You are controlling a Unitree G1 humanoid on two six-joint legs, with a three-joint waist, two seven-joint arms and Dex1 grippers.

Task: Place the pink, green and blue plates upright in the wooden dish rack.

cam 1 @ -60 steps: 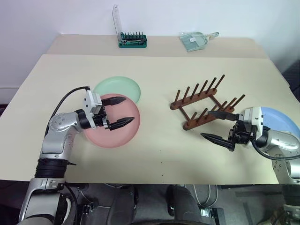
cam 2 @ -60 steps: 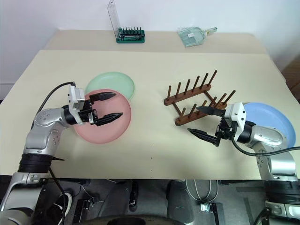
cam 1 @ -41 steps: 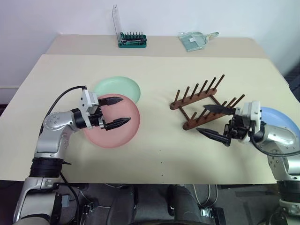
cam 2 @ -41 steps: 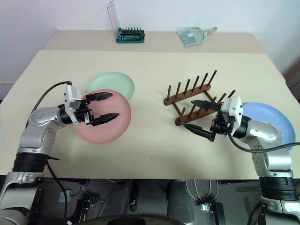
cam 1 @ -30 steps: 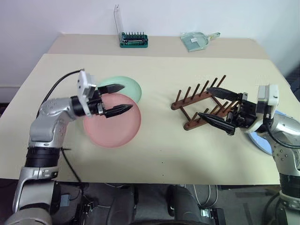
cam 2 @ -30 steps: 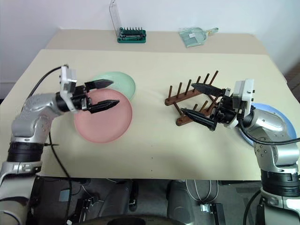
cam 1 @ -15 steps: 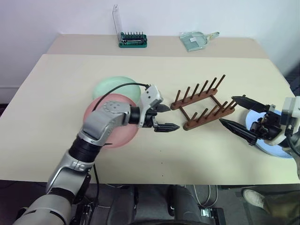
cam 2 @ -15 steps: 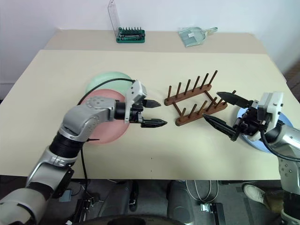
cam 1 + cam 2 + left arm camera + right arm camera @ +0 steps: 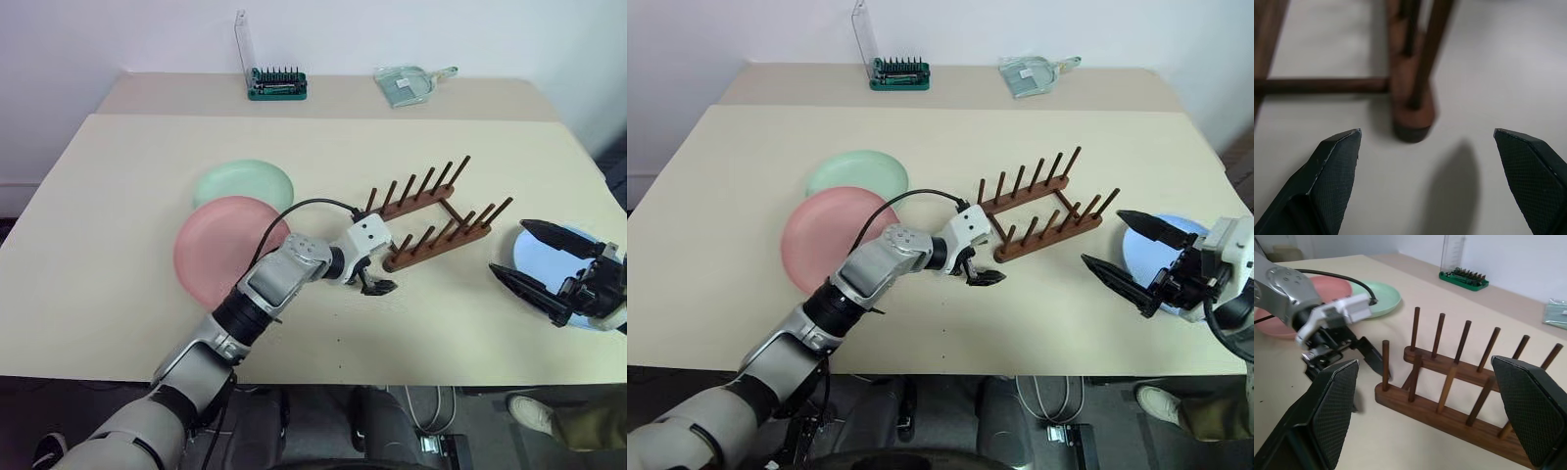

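I worked over a beige table set against a white wall. The wooden dish rack stood empty mid-table, its long axis running from near-left to far-right, pegs upright. My left gripper, fingers spread, sat just off its near-left end. The pink plate overlapped the green plate to the left; the blue plate lay right, under my open, empty right gripper. A green tool holder stood at the far edge.
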